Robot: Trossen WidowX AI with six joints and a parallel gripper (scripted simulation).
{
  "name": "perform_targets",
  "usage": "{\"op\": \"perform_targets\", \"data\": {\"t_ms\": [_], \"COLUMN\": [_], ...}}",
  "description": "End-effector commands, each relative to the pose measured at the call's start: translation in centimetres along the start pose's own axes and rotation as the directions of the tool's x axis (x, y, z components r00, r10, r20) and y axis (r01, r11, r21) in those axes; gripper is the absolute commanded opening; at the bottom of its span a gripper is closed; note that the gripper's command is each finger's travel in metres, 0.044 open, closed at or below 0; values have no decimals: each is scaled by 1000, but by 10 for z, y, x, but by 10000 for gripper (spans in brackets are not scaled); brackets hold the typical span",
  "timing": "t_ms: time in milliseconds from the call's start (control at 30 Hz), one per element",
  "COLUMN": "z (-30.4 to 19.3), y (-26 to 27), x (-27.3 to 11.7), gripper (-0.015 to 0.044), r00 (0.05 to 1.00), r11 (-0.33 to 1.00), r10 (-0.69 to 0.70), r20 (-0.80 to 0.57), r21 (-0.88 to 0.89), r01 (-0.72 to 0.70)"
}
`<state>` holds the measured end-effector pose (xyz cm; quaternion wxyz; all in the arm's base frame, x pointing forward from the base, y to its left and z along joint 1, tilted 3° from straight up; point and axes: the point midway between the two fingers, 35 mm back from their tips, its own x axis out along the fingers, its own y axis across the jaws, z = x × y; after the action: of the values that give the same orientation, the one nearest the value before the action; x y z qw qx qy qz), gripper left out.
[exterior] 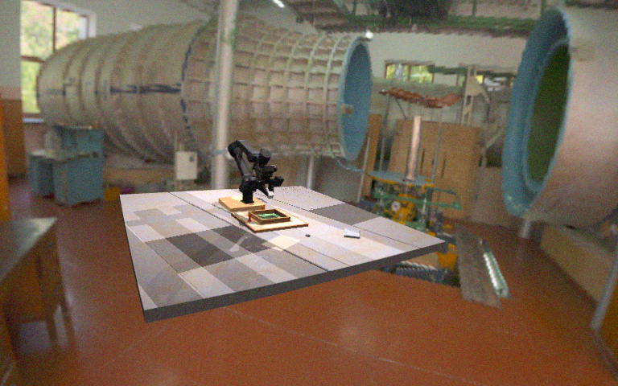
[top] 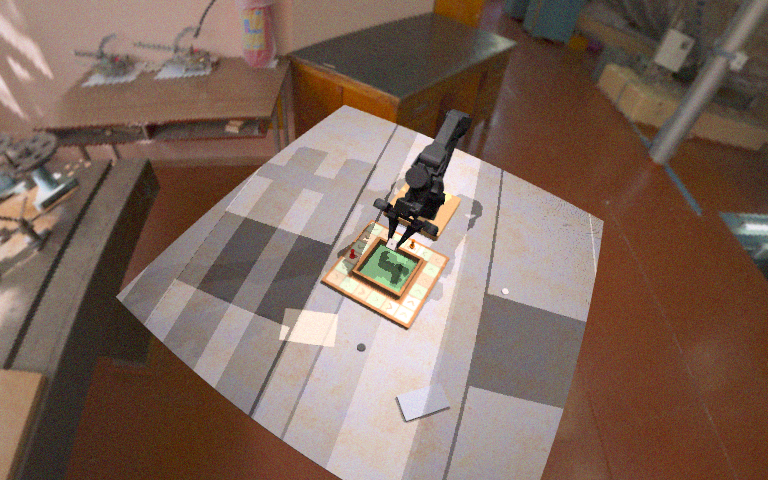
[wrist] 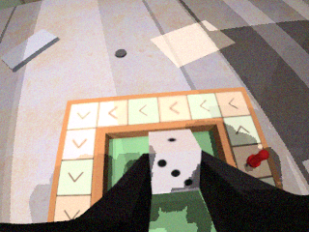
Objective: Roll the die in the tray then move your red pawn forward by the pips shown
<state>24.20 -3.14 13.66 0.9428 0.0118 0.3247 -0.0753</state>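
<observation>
Currently the gripper is closed on the white die, one finger against each side. Exterior view: die held up in the air, apart from the tray below it.

Key relation: in the top view the die appears over the tray's far rim, on the arm's side, with the green floor extending toward the near side. Its height makes the exact offset hard to read. The wrist view shows green floor both beside and below the die. Judgement: a small shift nearer, toward the middle of the floor, should come before release; let go at the present spot, the die might clip the rim and bounce onto the board.

Red pawn stands on the track left of the tray; orange pawn is at the far right side, close to the fingers in the top view, and should be given room. Faces with one and three pips are visible, but neither counts until the die has rolled.
</observation>
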Motion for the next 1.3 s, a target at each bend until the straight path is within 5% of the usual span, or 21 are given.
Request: {"op": "perform_targets", "data": {"t_ms": [0,267,833,1033,1267], "z": [0,0,29,24,14], "y": [0,0,0,0,0], "x": [0,0,-26,-9,12], "gripper": [0,0,440,440,440], "r00": [1000,1000,1000,958,802], "r11": [1000,1000,1000,1000,1000], "r10": [0,0,-4,-8,-8], "r20": [0,0,-11,-288,-597], "r21": [0,0,-5,-11,-9], "r01": [0,0,4,4,4]}}
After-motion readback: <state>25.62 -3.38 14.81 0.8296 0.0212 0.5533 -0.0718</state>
